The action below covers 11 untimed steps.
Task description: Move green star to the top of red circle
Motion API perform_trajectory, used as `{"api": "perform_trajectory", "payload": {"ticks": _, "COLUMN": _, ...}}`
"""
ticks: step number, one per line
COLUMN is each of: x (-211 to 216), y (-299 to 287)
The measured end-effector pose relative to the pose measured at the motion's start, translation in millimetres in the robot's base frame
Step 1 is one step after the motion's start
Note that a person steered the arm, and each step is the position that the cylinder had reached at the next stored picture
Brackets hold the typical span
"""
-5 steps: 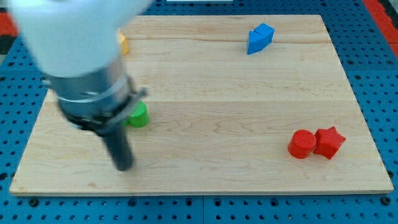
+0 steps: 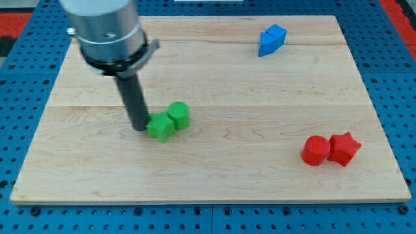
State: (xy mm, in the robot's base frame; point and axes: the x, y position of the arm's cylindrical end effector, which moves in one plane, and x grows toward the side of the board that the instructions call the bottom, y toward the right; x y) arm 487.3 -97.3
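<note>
My tip (image 2: 140, 127) touches the green star's (image 2: 160, 127) left side.

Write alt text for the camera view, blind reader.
My tip touches the left side of a green star on a wooden board, with a green cylinder against the star's upper right. A red cylinder and red star sit together at lower right; a blue block lies at the top.

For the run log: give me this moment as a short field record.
tip: my tip touches the green star's left edge
green star: centre-left, against the green cylinder
red circle: lower right, touching the red star
blue block: near the top edge
board: wooden
task state: star far left of the circle
</note>
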Motion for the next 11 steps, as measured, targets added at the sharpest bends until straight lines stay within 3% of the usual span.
{"api": "perform_trajectory", "payload": {"ticks": 2, "x": 22, "y": 79}}
{"api": "perform_trajectory", "payload": {"ticks": 6, "x": 12, "y": 178}}
{"api": "perform_trajectory", "payload": {"ticks": 9, "x": -12, "y": 197}}
{"api": "perform_trajectory", "payload": {"ticks": 11, "x": -11, "y": 239}}
